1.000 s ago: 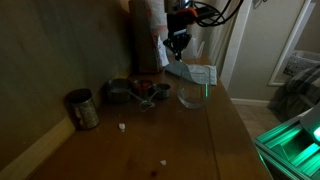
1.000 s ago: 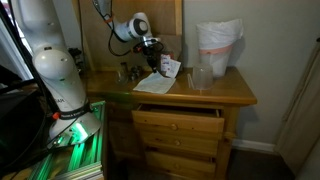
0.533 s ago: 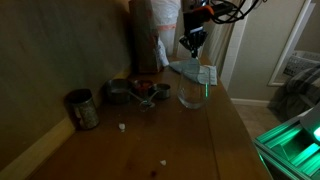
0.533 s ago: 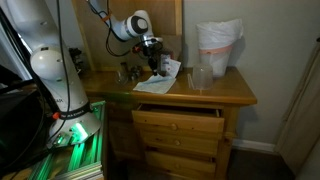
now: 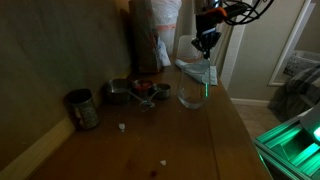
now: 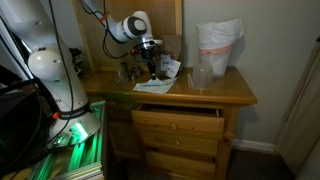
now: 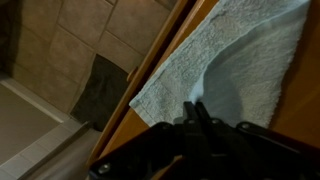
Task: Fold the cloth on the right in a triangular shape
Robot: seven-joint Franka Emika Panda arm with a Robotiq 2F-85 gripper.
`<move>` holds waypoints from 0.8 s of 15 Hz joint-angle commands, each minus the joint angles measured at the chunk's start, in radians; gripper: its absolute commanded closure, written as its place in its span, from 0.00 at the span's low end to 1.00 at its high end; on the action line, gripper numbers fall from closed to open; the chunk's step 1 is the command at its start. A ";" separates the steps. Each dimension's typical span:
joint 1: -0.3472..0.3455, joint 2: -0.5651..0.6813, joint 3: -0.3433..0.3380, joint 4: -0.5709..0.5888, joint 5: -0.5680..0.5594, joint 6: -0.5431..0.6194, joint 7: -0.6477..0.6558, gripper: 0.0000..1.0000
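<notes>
**One corner up, diagonal fold half done**

Big to small. Wooden tabletop (image 6: pixel 238 92), dim in every view. Robot arm (image 6: pixel 118 28) reaches in over it. White plastic bag (image 6: pixel 218 45) stands toward a back corner, well apart from the action.

The cloth (image 6: pixel 155 85) lies along the front edge, above the drawers (image 6: pixel 178 125). In the wrist view the cloth (image 7: pixel 240 60) runs close along a tabletop edge, with floor tiles (image 7: pixel 70 50) beyond.

Change in the last second: in an exterior view the gripper (image 5: pixel 206 44) has slid sideways over the cloth (image 5: pixel 198 73), taking a raised corner with it. One flap now hangs up off the wood. My read is that the corner-to-corner fold is under way but not laid down. The flap needs carrying to the opposite corner and letting go.

The drinking glass sits just beside the cloth, toward mid-table, and could get nudged. The gripper looks clamped on the lifted corner: its fingers meet in the wrist view with fabric bunched at them. The metal cups (image 5: pixel 130 92) and can (image 5: pixel 83 108) sit by the wall-side edge and are not involved.

Hard to see:
- The pinch point is a black silhouette in the wrist view.
- The cloth's far corners are cut off there.
- The check pattern is not visible.
- Whether the cloth edges line up, cannot tell.
</notes>
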 commanded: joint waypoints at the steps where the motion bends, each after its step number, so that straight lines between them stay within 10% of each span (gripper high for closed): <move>1: -0.030 -0.039 0.007 -0.039 -0.031 0.041 0.009 0.97; 12: -0.090 -0.021 -0.003 -0.060 -0.093 0.094 0.023 0.97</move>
